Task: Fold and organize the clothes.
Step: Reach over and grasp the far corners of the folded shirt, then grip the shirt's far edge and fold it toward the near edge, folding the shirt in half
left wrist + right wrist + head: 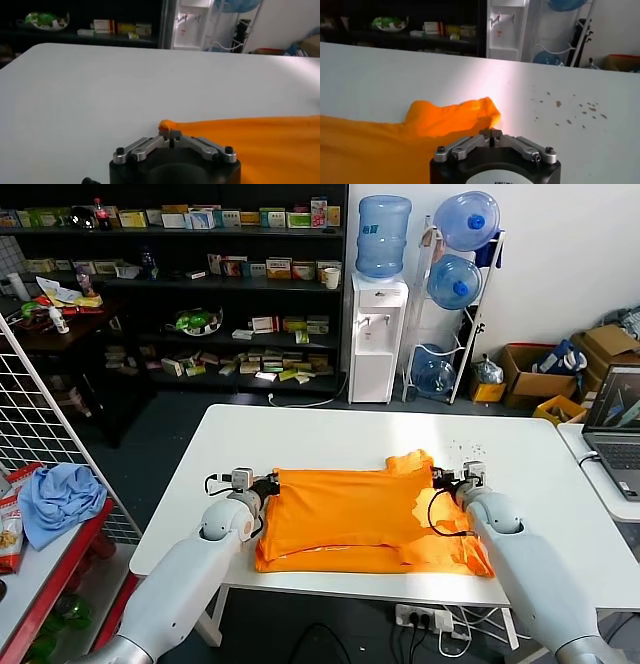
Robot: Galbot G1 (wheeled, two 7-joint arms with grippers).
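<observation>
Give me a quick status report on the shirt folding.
Left gripper shut on orange T-shirt at its left edge. Right gripper shut on its right edge. Shirt partly folded on white table. Nothing in the way.

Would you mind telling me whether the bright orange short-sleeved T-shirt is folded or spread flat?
Partly folded: the bright orange short-sleeved T-shirt lies doubled over on the white table, both grippers, left and right, shut on its edges.

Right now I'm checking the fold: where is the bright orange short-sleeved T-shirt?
In the head view, the bright orange T-shirt lies on the white table's near edge, between the left gripper and right gripper.
</observation>
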